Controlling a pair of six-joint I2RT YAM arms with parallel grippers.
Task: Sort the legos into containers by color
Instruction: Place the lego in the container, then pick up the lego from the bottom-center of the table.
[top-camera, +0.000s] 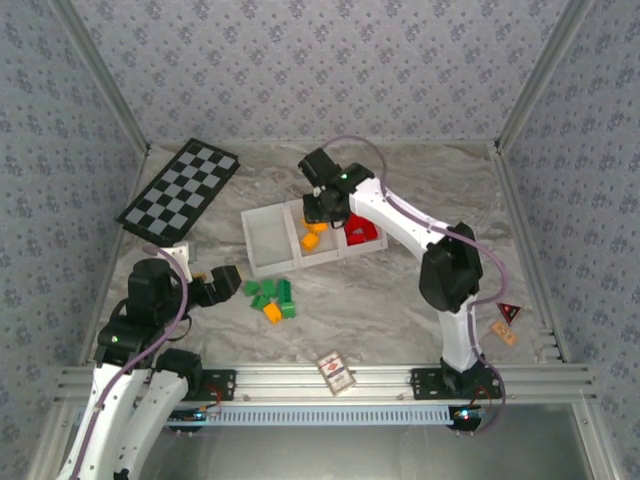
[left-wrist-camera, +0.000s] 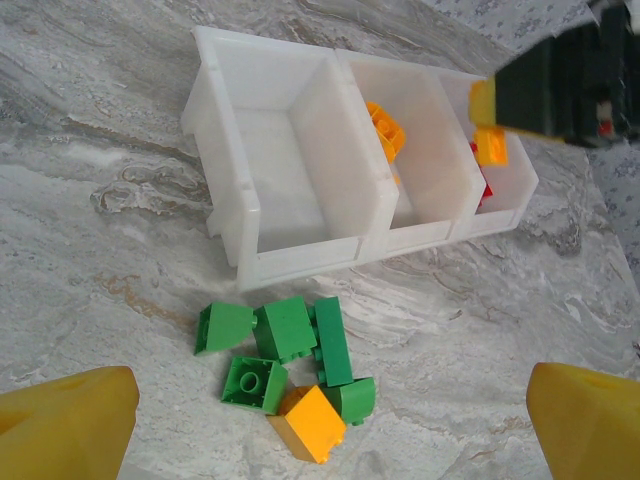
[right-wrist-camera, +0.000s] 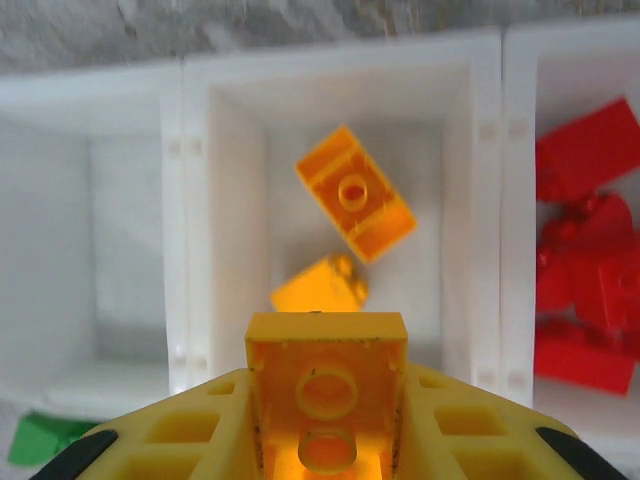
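Odds on the marble bench (top-camera: 400, 300).
Checkerboard (top-camera: 180, 190) at back left; card box (top-camera: 337, 374) at near edge; red triangular piece (top-camera: 510, 312) at right.

You had nothing legible to read on the counter (top-camera: 400, 300). The card box (top-camera: 337, 373), just left of the right arm's base (top-camera: 462, 378), carried red print too small to make out. The red triangular sign (top-camera: 510, 312), just right of that base, was equally unreadable.
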